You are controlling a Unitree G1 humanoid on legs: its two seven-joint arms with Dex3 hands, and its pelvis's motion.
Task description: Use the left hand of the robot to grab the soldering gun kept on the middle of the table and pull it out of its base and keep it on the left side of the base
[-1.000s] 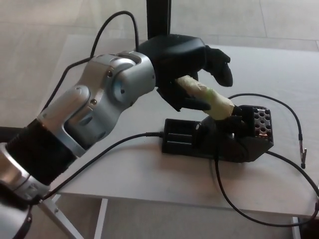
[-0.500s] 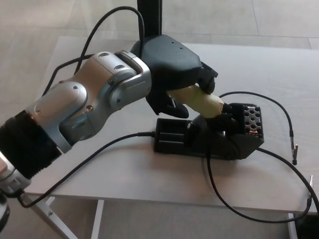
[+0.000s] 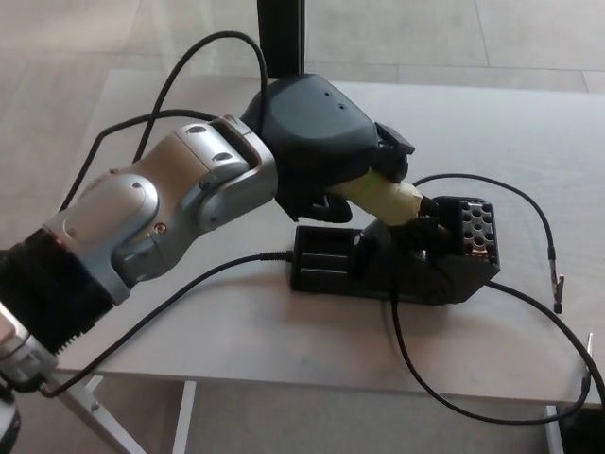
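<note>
The table (image 3: 529,123) spreads beneath the left hand (image 3: 321,151), which has its fingers clamped round the pale handle of the soldering gun (image 3: 389,196). Just below and to the right of the hand sits the black base (image 3: 378,270), and the gun's front end is in its holder there, so the grasp looks done. Pulling it free and laying it on the table left of the base is yet to come. The gun's cord (image 3: 444,378) loops below the base.
</note>
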